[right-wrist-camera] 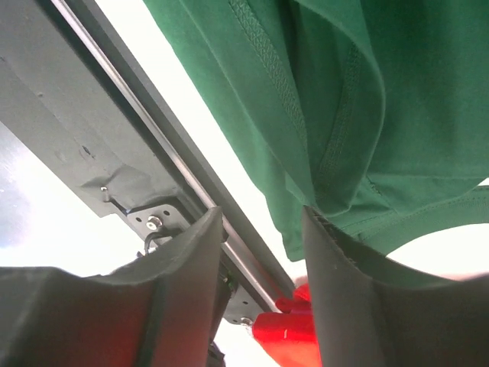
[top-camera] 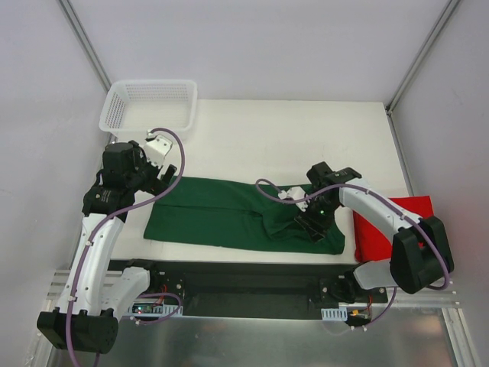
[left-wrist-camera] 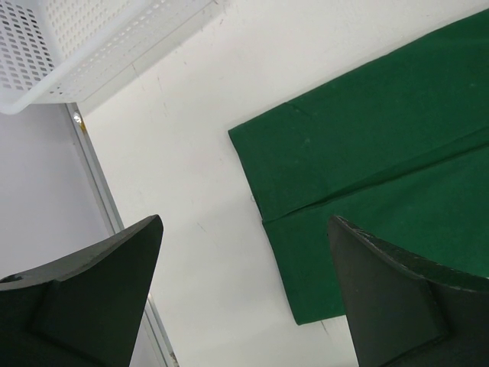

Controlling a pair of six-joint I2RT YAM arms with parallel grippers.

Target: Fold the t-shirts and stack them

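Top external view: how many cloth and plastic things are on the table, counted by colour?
Green t-shirt: 1
Red t-shirt: 1
White mesh basket: 1
Total: 3

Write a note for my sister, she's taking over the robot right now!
Left gripper: open, empty, by the left end of the green shirt.
Right gripper: fingers apart at the green shirt's rumpled right end; nothing visibly clamped.
Green shirt: a long strip across the table's middle, apparently folded lengthwise.
Red shirt: at the table's right edge, partly under the right arm, not stacked.
Left to do: finish folding, then stack both.
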